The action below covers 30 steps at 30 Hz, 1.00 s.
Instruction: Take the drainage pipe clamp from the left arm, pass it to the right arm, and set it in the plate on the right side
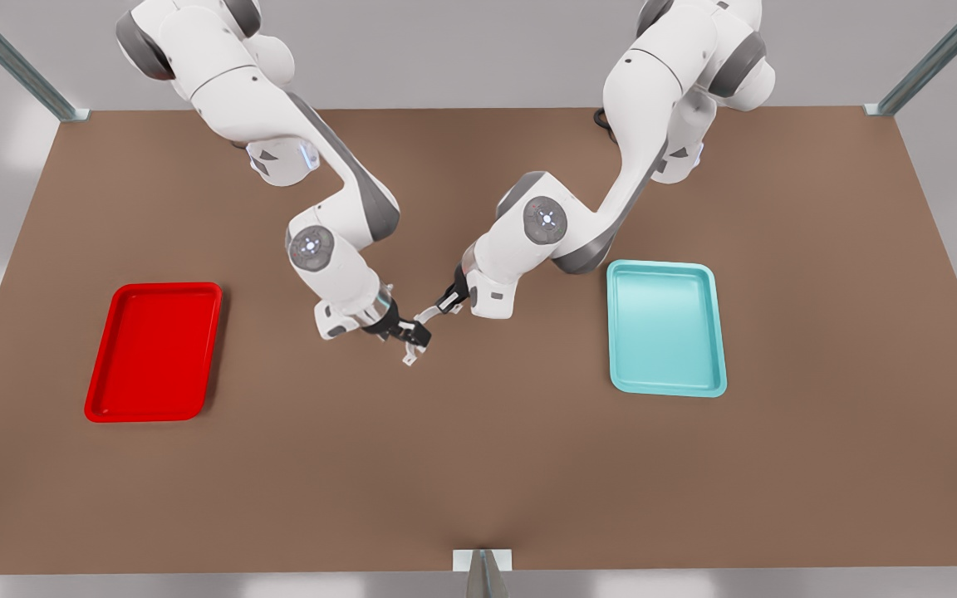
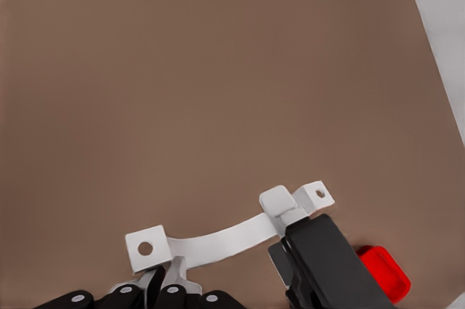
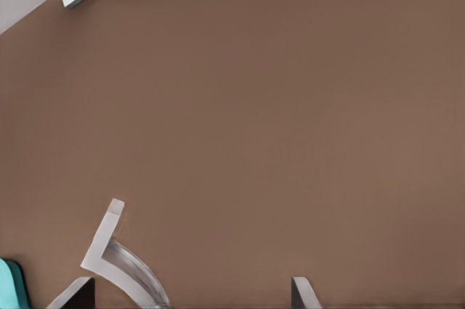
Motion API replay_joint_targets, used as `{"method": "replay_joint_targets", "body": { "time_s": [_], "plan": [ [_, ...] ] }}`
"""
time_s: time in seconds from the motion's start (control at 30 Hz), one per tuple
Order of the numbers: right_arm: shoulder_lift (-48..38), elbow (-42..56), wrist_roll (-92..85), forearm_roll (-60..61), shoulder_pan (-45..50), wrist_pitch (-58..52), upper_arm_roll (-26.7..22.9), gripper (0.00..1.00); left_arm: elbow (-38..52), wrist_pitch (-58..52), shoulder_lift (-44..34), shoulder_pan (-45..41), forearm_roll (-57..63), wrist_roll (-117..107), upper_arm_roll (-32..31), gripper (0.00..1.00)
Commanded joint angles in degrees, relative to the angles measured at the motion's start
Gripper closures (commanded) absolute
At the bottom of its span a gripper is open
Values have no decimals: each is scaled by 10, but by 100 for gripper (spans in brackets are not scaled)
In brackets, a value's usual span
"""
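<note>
Handover is about halfway, I judge: the left pincer [image 2: 163, 281] pinches the drainage pipe clamp [image 2: 218, 240], the right pincer [image 1: 414, 334] is spread around its far end, and the red plate [image 1: 154, 353] is empty.

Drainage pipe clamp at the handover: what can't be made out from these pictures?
- Left wrist view: the right gripper covers part of the drainage pipe clamp and most of the red plate.
- Right wrist view: the picture's edge cuts off the clamp's arc and the open fingers.
- Front view: where the left gripper pinches the clamp is too small to tell.
</note>
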Motion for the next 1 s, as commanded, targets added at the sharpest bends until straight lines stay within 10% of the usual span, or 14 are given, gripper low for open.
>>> {"method": "replay_joint_targets", "body": {
  "time_s": [0.0, 0.07, 0.17, 0.27, 0.43, 0.6, 0.8, 0.97],
  "plan": [
    [-2, -3, 29, -7, -1, 4, 3, 12, 0, -2, -3, 1, -1, -24, 0, 79],
    [-1, -3, 11, -7, -4, 3, 6, 79, 2, -3, -4, 2, -1, -24, 2, 79],
    [-1, -3, 12, -7, -4, 5, 6, 79, 5, -3, -4, 2, -1, -25, 2, 79],
    [-1, -2, 11, -7, -6, 5, 6, 79, 6, -3, -4, 2, 5, -7, 3, 0],
    [-9, -3, -5, -15, -18, -2, 5, 79, 7, -31, -18, 6, 38, -4, 3, 0],
    [-70, -73, -154, -15, -89, -38, 5, 79, 27, -305, -61, 212, 65, 396, 4, 0],
    [-118, -129, -505, -32, -325, -158, 5, 79, -30, -356, -215, 377, 252, 782, 8, 0],
    [-94, -135, -636, -56, -446, -161, 5, 79, -24, -357, -179, 375, 253, 781, 9, 0]
  ]
}}
